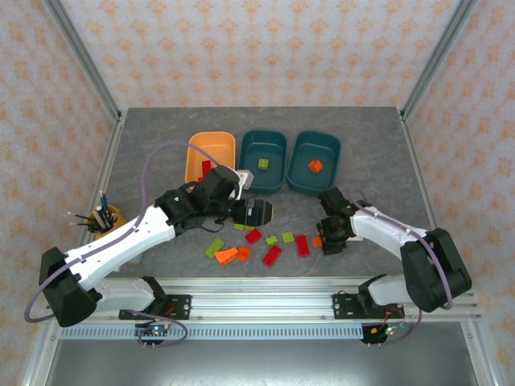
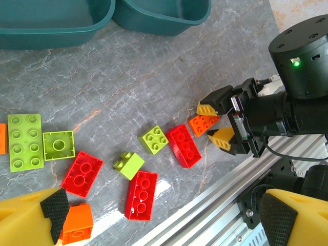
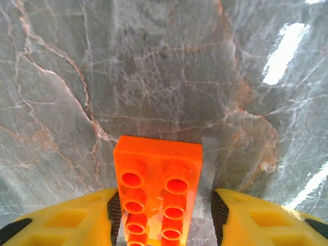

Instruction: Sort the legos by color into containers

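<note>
Red, orange and yellow-green legos lie loose near the table's front edge: a long green one (image 2: 24,142), reds (image 2: 82,173) (image 2: 141,195) (image 2: 183,145) and an orange one (image 2: 77,223). My right gripper (image 1: 326,235) is down on the table, open, straddling an orange lego (image 3: 156,174). Its left pad touches the brick; a gap remains at the right pad. My left gripper (image 1: 261,212) hovers open above the pile with nothing between its fingers (image 2: 31,220). The light orange tray (image 1: 213,149) holds a red lego, the middle teal tray (image 1: 273,149) a green one, the right teal tray (image 1: 326,153) an orange one.
A yellow pen cup (image 1: 105,217) stands at the left beside the left arm. The aluminium rail (image 2: 215,205) runs along the front edge, close to the bricks. Bare grey table lies between the trays and the pile.
</note>
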You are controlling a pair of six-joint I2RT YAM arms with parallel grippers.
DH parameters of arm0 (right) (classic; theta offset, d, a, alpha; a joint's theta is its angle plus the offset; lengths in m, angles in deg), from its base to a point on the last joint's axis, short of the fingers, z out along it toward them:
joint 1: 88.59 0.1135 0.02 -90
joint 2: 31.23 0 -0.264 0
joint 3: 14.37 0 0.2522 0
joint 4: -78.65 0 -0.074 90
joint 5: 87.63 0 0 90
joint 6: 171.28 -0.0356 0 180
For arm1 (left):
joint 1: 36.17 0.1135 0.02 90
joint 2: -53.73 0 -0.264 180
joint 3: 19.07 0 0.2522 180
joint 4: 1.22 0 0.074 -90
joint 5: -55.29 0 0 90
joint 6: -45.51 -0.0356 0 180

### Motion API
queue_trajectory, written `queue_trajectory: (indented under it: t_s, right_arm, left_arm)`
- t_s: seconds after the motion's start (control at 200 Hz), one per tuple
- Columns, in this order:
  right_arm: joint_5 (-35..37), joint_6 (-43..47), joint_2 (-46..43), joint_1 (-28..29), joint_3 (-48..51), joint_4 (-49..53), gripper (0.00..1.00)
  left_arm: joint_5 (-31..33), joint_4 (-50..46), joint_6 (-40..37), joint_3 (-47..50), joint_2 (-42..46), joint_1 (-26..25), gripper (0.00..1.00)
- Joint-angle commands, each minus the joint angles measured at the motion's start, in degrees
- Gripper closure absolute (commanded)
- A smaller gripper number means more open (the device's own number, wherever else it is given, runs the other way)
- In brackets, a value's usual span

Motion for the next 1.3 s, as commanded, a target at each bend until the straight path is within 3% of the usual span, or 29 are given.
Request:
queue_trajectory:
  t_s: [0.0,0.335,0.796,1.056,1.291]
  right_arm:
    - [-1.3,-0.5,2.8,-0.2,0.4,-4.1,0.51]
    - [-0.9,2.0,5.8,-0.8,-1.2,-4.1,0.63]
    - [4.6,9.1,1.0,-0.7,-7.3,5.0,0.67]
    - [12.3,26.3,-0.6,-0.7,-24.3,13.9,0.67]
    - [11.9,48.5,17.3,-0.8,-45.4,15.4,0.67]
  left_arm:
    - [0.9,1.4,0.2,-0.1,0.2,-0.7,0.02]
    - [1.3,2.1,0.4,-0.6,-1.1,-2.2,0.02]
    - [1.2,4.5,2.6,-0.2,-2.7,-2.6,0.02]
    - [4.1,-0.8,3.1,-13.2,-8.4,-1.6,0.02]
    - [5.3,-3.2,3.2,-22.5,-14.8,3.2,0.02]
